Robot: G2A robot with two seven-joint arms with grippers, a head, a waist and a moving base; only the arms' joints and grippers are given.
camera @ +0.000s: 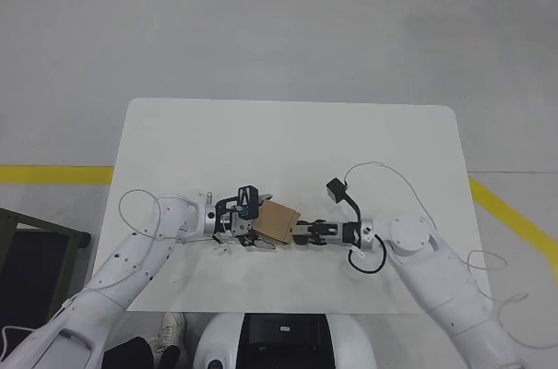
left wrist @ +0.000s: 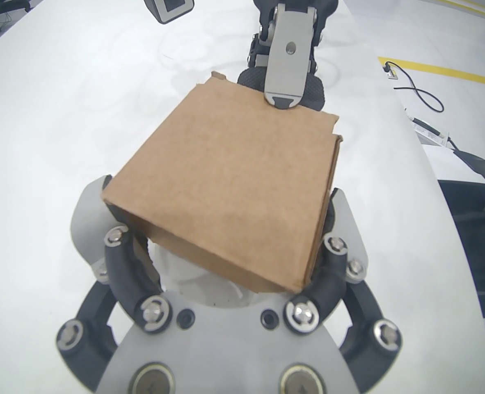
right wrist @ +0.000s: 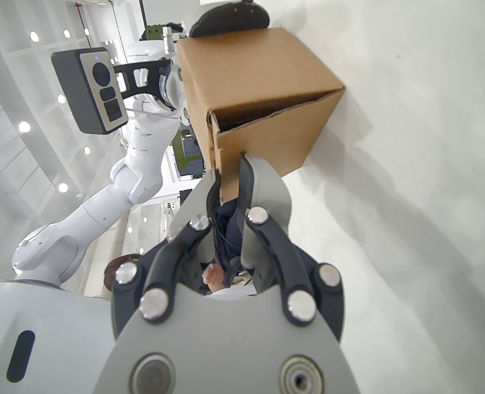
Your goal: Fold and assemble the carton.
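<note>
Left gripper and right gripper both hold one carton above the table.

The left gripper stands wide, its fingers pressed against two opposite sides of the carton, at the carton's 9 o'clock in the top view. The right gripper is narrow, pinched on a thin cardboard edge at the carton's 3 o'clock, beside an open face with a dark inside. The brown carton is squared up into a box and held just off the table's centre, toward 7 o'clock. A white cable loops over the table at the carton's 2 o'clock. Yellow floor tape runs beyond the table at 9 and 3 o'clock.
</note>
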